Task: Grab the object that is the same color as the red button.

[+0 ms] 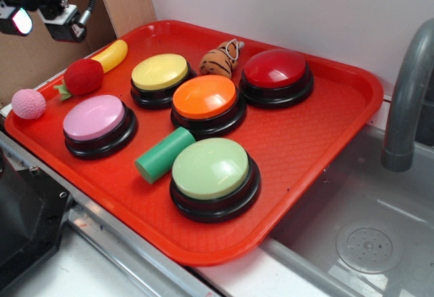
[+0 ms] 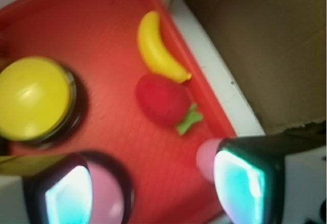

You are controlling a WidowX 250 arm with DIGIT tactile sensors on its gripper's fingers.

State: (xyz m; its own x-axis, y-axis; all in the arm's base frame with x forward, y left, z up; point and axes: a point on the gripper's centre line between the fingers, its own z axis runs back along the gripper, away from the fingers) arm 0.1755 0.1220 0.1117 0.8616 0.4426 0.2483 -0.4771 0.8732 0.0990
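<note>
So the exterior view is giving the whole layout: a big red plastic tray [image 1: 325,148] sitting beside a grey sink basin [image 1: 380,229] with a grey faucet [image 1: 407,93] at the right. On the tray there's a dark red glossy dome button on a black base [image 1: 277,70] at the far right, an orange dome button [image 1: 205,97] in the middle, a yellow dome button [image 1: 160,73] to its left, a pink dome button [image 1: 95,119] at the near left and a pale green dome button [image 1: 211,169] nearest the camera. A green cylinder block [image 1: 163,154] is lying between the pink and green ones, and a small striped plush toy [image 1: 220,58] is sitting at the far edge.

The small fuzzy red plush ball with green leaves [image 1: 83,77] is resting on the tray's far left corner, just beside a yellow plastic banana [image 1: 114,54], with a pale pink textured ball [image 1: 28,104] perched at the tray's left rim.

The wrist view is only catching that corner, blurry, but it's showing the red ball [image 2: 162,101] right next to the banana [image 2: 157,49], leaves pointing toward the rim.

The gripper [image 1: 42,9] is hanging up in the far left corner, above and left of the red ball, not touching it. In the wrist view its fingers [image 2: 240,185] are standing wide apart with nothing between them, the ball lying ahead of them.
</note>
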